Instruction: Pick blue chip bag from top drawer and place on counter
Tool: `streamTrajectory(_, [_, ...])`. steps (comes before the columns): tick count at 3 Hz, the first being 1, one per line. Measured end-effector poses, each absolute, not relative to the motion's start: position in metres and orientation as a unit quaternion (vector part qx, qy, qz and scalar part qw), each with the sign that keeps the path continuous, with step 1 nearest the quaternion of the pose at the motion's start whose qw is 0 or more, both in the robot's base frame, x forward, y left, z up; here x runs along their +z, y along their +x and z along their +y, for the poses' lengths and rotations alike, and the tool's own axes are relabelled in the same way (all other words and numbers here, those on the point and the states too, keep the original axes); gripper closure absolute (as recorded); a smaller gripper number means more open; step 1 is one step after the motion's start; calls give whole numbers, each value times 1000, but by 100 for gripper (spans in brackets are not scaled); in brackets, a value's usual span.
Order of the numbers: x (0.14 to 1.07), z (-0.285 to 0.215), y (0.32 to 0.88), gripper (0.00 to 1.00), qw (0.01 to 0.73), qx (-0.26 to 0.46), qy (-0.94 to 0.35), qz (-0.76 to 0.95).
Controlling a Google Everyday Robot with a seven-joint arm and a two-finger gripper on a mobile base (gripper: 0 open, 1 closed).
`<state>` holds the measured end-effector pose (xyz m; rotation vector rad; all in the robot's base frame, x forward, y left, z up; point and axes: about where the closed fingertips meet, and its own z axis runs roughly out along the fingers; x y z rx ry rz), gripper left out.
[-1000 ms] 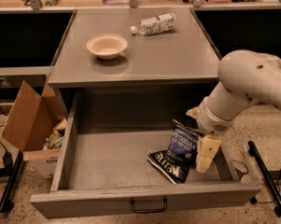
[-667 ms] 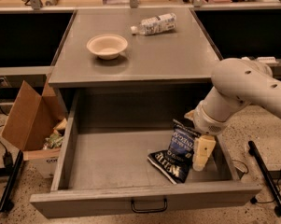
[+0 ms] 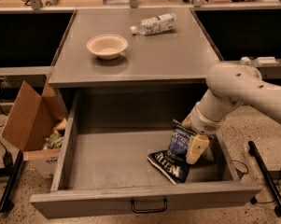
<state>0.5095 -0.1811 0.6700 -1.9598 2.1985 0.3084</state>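
The blue chip bag lies in the right front part of the open top drawer. Its lower end rests on the drawer floor and its upper part stands up, crumpled. My gripper is down inside the drawer right at the bag's upper part, touching it on the right side. The white arm reaches in from the right. The grey counter is directly above the drawer.
A cream bowl and a clear plastic bottle lying on its side are on the counter. An open brown cardboard box with scraps stands left of the drawer. A black bar lies on the floor at right.
The arm has shifted slightly left and down over the bag. The bag keeps its place and shape.
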Motion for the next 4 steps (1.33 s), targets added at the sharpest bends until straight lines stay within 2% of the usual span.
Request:
streamTrajectory(2, [672, -174, 518, 65, 116, 116, -662, 731])
streamTrajectory(3, [731, -172, 529, 96, 194, 90, -669, 712])
streamTrajectory(4, [776, -177, 536, 100, 242, 61, -669, 700])
